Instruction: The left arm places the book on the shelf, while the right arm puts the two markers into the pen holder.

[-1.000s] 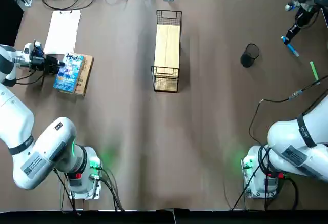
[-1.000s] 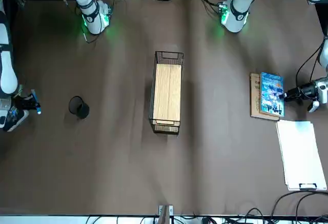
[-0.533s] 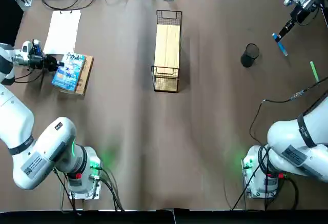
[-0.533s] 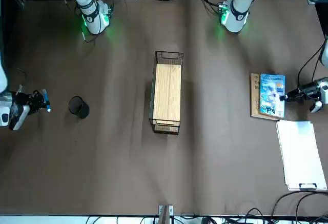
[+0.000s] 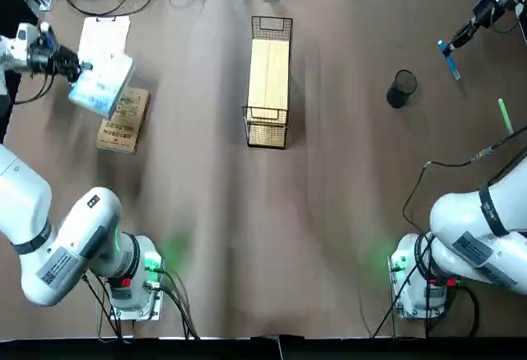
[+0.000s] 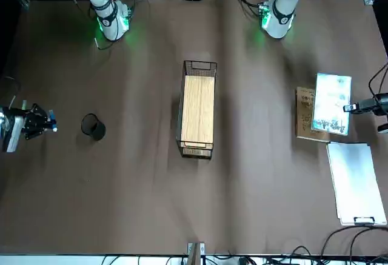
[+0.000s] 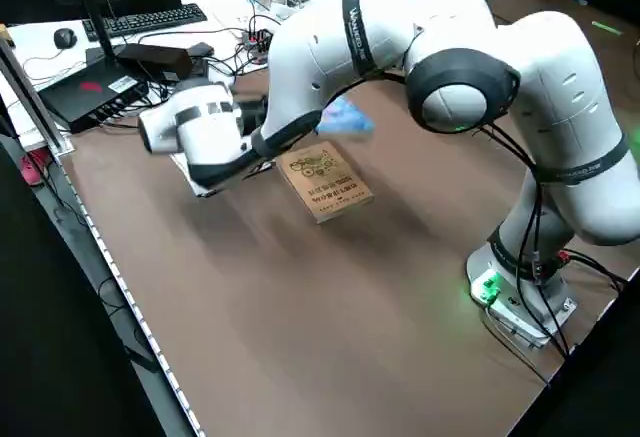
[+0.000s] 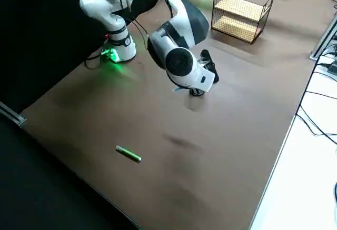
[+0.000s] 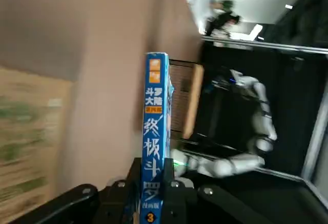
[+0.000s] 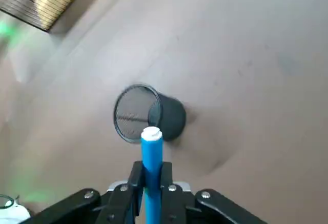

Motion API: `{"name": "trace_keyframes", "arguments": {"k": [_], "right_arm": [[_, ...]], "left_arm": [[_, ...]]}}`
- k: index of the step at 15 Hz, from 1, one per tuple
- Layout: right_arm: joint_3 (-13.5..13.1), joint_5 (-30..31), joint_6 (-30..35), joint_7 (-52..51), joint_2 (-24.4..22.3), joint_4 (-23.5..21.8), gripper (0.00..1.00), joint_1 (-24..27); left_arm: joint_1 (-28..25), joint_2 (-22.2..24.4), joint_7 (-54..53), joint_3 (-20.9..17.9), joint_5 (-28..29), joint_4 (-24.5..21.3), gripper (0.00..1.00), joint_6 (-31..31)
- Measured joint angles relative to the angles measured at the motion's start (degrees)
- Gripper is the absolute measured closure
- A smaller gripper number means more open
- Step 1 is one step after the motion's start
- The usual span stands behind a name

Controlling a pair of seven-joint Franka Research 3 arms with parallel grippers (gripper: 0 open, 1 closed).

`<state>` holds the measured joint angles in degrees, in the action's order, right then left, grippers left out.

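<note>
Shelf [image 5: 269, 76] mid-table; pen holder [image 5: 400, 92] right of it; loose marker [image 5: 505, 116] on table, farther right; right gripper [image 5: 449, 45] beyond holder to the right, held marker [image 5: 450, 62] in it; second book [image 5: 122, 125] on table left of shelf, clipboard [image 5: 103, 35] behind; left gripper [image 5: 81, 67] at left, book [image 5: 103, 86] in it, raised.

two books [image 6: 331, 104] (one kraft-brown), two markers [image 5: 450, 61], one pen holder [image 5: 402, 89], one shelf [image 5: 268, 81]

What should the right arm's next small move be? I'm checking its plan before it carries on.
Probably ease the right gripper toward the pen holder: its jaws are closed on the blue marker, which isn't over the cup's opening yet.
</note>
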<state>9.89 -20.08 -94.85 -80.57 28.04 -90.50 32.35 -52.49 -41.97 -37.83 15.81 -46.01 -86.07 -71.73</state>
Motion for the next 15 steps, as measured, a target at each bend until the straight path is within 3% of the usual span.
{"name": "trace_keyframes", "arguments": {"k": [3,6,10,15], "right_arm": [[-0.1,-6.3,1.3,-7.5,1.4,0.4,0.83,0.3],[-0.1,-11.8,4.3,-12.3,3.4,0.5,0.83,1.2],[-0.6,-24.3,13.1,-20.0,7.9,0.5,0.83,5.4],[-0.6,-31.7,18.6,-30.1,14.7,0.5,0.83,8.4]], "left_arm": [[-3.6,-0.1,3.5,10.3,-0.9,-0.6,0.8,1.1],[-3.6,-0.2,4.3,17.7,-1.0,-2.3,0.8,1.0],[0.8,-0.4,4.2,22.7,-3.4,-5.6,0.8,-4.4],[8.2,-0.7,4.0,27.8,-9.7,-10.3,0.8,-18.9]]}}
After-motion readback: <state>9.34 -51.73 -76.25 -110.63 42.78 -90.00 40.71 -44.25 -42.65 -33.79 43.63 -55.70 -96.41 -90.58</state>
